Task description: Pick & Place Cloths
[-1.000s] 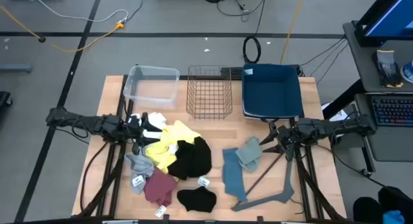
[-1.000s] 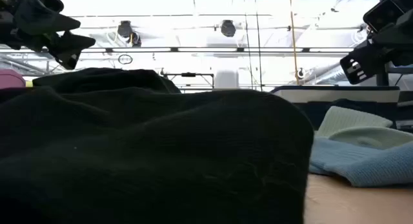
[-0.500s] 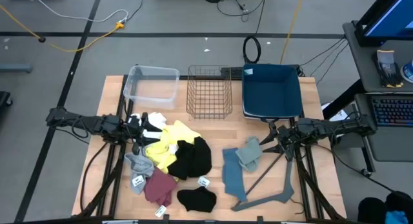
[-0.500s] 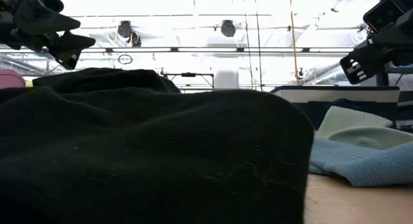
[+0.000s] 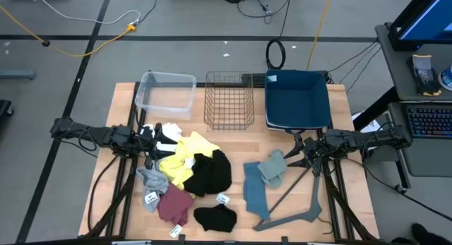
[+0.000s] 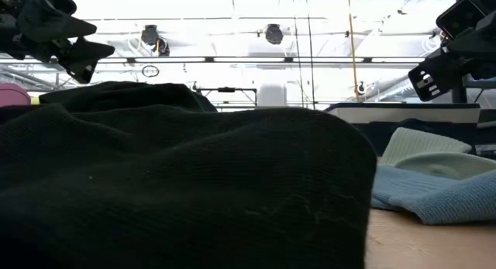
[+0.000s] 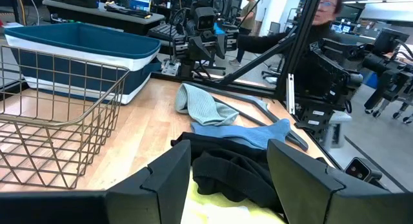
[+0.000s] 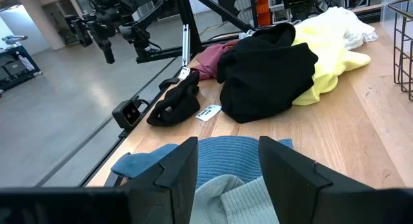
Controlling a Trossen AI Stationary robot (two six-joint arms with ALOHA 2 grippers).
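Several cloths lie on the wooden table: white [image 5: 169, 133], yellow [image 5: 185, 154], a big black one [image 5: 212, 171], grey [image 5: 150, 178], maroon [image 5: 174, 201], a small black one [image 5: 215, 217], blue-grey [image 5: 254, 188] and pale green [image 5: 272, 166]. My left gripper [image 5: 152, 140] hangs open above the white and yellow cloths. In its wrist view the left gripper [image 7: 231, 154] frames the black cloth [image 7: 226, 172]. My right gripper [image 5: 296, 154] is open beside the pale green cloth. Its wrist view has the right gripper [image 8: 227, 146] over the blue-grey cloth [image 8: 226, 156]. Both stand high in the low view.
Along the far edge stand a clear plastic tub [image 5: 167, 91], a wire basket [image 5: 229, 100] and a dark blue fabric bin [image 5: 298, 98]. A dark angled frame piece [image 5: 296, 217] lies near the right front corner. A person [image 7: 322, 8] shows beyond the table.
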